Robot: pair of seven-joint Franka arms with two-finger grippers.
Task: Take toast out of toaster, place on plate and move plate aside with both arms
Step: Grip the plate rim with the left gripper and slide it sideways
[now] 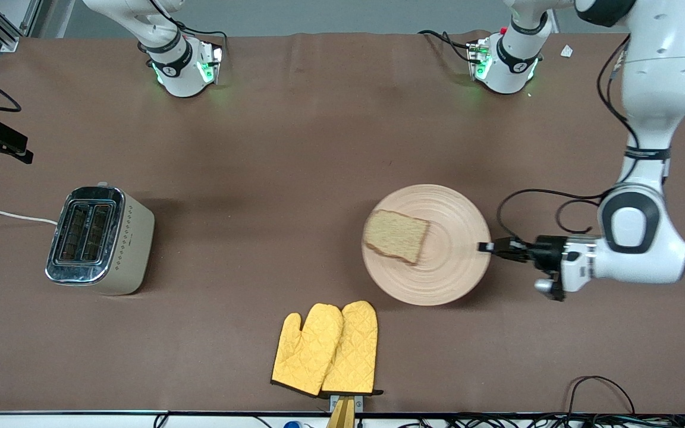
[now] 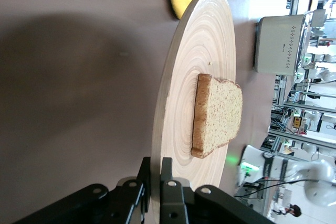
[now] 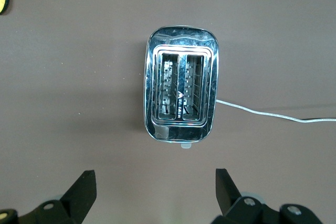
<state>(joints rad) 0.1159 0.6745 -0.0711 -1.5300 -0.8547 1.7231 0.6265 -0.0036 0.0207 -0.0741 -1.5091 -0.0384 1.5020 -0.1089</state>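
Toast [image 1: 396, 236], a roughly square slice of light brown speckled bread with a darker crust, lies flat on the round light-wood plate [image 1: 455, 261] with concentric ring grain, on the part of the plate toward the right arm's end of the table [image 1: 271, 148]. The plate sits toward the left arm's end of the brown table, and in the left wrist view its underside stands clear of the table, with a broad shadow beneath it.

The left gripper [image 1: 486, 247], small and black, is at the plate's rim on the side toward the left arm's end; its jaws are closed on the rim, one above and one below the wood, as the left wrist view shows [image 2: 155, 174].

The right gripper [image 3: 155, 195] hangs over the shiny chrome-topped, beige-sided two-slot toaster [image 1: 100, 239], which stands toward the right arm's end of the table with a white cord running from it. Its jaws are spread wide and hold nothing.

A pair of yellow quilted oven mitts [image 1: 327, 349] lies nearer to the front camera than the plate, well apart from the toaster.
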